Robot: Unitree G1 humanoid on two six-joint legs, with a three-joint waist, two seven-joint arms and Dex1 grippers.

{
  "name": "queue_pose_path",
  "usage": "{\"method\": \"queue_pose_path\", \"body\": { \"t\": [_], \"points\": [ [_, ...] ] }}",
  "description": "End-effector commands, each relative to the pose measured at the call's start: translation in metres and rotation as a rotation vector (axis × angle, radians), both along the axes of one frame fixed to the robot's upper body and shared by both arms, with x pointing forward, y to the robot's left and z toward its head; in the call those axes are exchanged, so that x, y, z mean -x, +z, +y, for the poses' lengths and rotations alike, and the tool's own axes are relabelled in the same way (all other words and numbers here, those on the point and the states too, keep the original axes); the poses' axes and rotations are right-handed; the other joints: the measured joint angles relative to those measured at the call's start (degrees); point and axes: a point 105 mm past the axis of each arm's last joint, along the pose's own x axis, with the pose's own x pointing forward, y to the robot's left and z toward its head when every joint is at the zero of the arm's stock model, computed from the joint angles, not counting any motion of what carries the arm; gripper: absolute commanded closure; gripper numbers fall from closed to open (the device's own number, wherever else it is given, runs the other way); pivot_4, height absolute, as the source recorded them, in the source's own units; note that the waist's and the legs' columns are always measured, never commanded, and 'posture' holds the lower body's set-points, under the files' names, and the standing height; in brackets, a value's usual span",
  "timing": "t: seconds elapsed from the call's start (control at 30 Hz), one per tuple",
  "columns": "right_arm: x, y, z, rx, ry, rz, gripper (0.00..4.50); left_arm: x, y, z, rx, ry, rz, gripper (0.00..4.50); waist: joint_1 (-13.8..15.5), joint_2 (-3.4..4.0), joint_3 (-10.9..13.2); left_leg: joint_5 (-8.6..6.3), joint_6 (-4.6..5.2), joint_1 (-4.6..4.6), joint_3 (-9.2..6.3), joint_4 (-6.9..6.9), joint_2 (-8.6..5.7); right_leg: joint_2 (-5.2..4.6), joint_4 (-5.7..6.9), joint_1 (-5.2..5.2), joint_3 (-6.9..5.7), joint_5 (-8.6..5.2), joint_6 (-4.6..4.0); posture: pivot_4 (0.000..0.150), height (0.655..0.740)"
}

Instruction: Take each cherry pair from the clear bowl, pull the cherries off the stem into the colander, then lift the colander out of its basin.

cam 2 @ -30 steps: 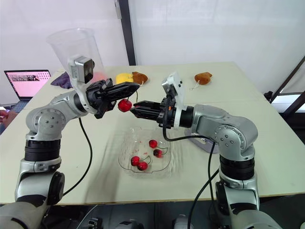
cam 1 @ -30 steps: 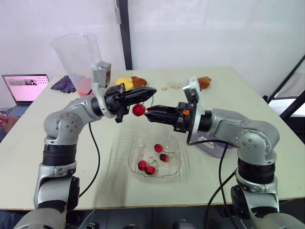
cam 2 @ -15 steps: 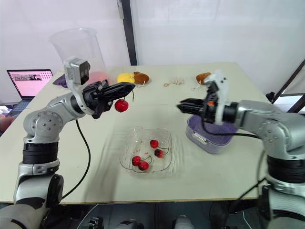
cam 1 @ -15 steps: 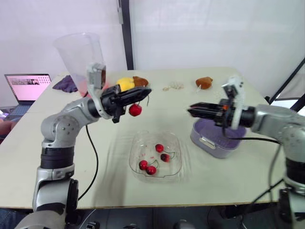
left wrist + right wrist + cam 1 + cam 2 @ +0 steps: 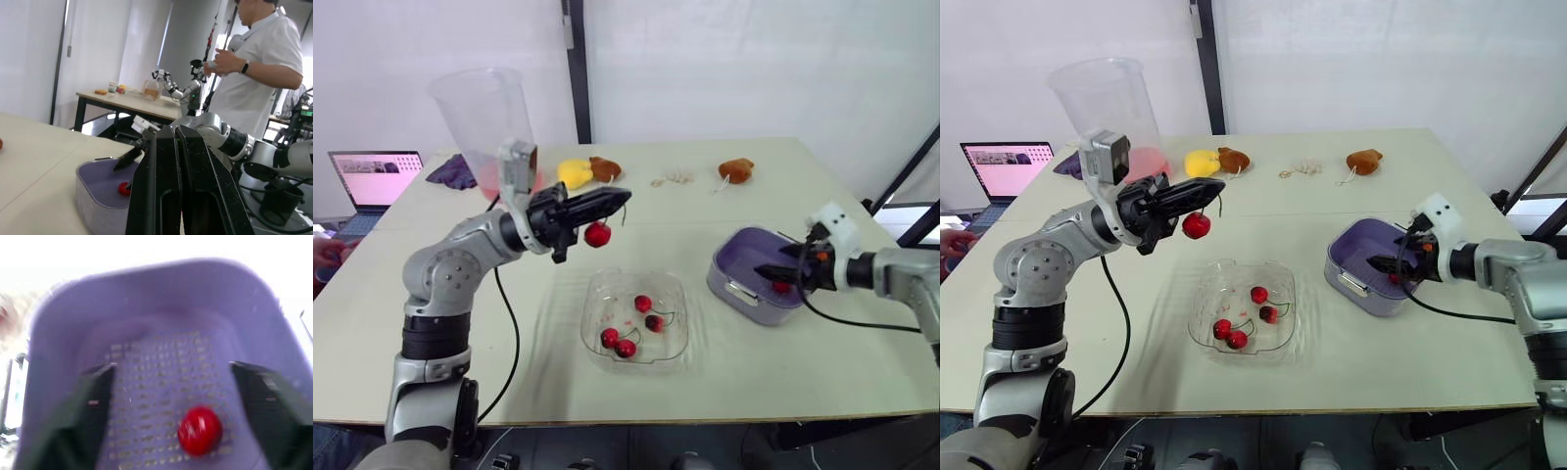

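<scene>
Red cherry [image 5: 598, 234] dangles from clenched left gripper [image 5: 612, 200], raised near bowl [image 5: 636, 273]. Right gripper [image 5: 773, 273] spread over colander [image 5: 741, 238], loose cherry [image 5: 199, 430] inside. Next: right pinches dangling fruit, pulls straight, left holds firm.

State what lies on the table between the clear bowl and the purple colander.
Nothing: bare table separates clear bowl and colander, as the right eye view shows.

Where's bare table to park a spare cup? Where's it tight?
Free: the near-left stretch, left of the clear bowl; the near-right corner in front of the purple colander; the far-right corner, right of the brown object. Crowded: far-left edge, around the tall clear container, purple cloth and yellow object.
</scene>
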Motion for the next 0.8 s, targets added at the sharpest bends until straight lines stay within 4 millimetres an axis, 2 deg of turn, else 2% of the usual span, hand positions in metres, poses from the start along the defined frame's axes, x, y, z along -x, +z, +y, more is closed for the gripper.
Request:
{"method": "queue_pose_path", "body": {
  "t": [0.03,0.1,0.17,0.2,0.3,0.37,0.67,0.8],
  "points": [
    [0.009,0.055,0.019,-0.038,0.097,-0.163,0.05,0.004,0.011,-0.001,0.012,-0.014,-0.041,4.50,0.03,0.00,0.00,0.00,0.00,0.00,0.00,0.00,0.00,0.00,0.00,0.00,0.00,0.00,0.00,0.150,0.7400],
    [0.020,0.074,0.045,-0.081,0.214,-0.218,0.05,0.004,0.012,-0.002,0.020,-0.021,-0.037,4.50,0.07,0.00,0.00,0.00,0.00,0.00,-0.02,-0.01,0.01,0.01,-0.01,0.00,0.00,0.00,0.00,0.150,0.7400],
    [0.029,0.085,0.063,-0.117,0.298,-0.245,0.05,0.004,0.013,-0.003,0.025,-0.024,-0.035,4.50,0.10,-0.01,0.00,0.00,0.00,0.00,-0.02,-0.01,0.01,0.01,-0.02,0.01,0.00,0.00,0.00,0.150,0.7400],
    [0.038,0.091,0.084,-0.165,0.388,-0.249,0.05,0.004,0.014,-0.004,0.026,-0.030,-0.036,4.50,0.11,-0.02,0.01,0.00,0.00,0.00,-0.02,0.00,0.01,0.01,-0.02,0.02,0.00,0.00,0.00,0.150,0.7400],
    [0.061,0.092,0.136,-0.256,0.596,-0.222,0.05,0.004,0.015,-0.006,0.024,-0.047,-0.035,4.50,-0.04,-0.02,0.00,0.00,0.00,0.00,-0.03,0.00,0.03,0.02,-0.02,0.02,0.00,0.00,0.00,0.150,0.7400],
    [0.069,0.089,0.157,-0.294,0.660,-0.209,0.05,0.004,0.016,-0.007,0.026,-0.050,-0.033,4.50,0.04,-0.02,0.01,0.00,-0.01,0.00,-0.07,0.00,0.05,0.04,-0.01,0.02,-0.02,0.00,0.00,0.150,0.7400],
    [0.067,0.078,0.219,-0.410,0.772,-0.183,0.05,0.007,0.014,-0.010,0.021,-0.067,-0.030,4.50,-0.05,-0.02,0.00,-0.04,0.05,-0.14,-0.20,0.49,-0.03,0.02,0.14,0.08,-0.04,0.00,0.00,0.150,0.7400],
    [0.059,0.081,0.230,-0.438,0.775,-0.198,0.05,0.007,0.015,-0.011,0.020,-0.070,-0.032,4.50,-0.09,-0.02,0.00,-0.04,0.05,-0.14,-0.20,0.49,-0.04,0.03,0.16,0.06,-0.04,0.00,0.00,0.150,0.7400]
  ]
}}
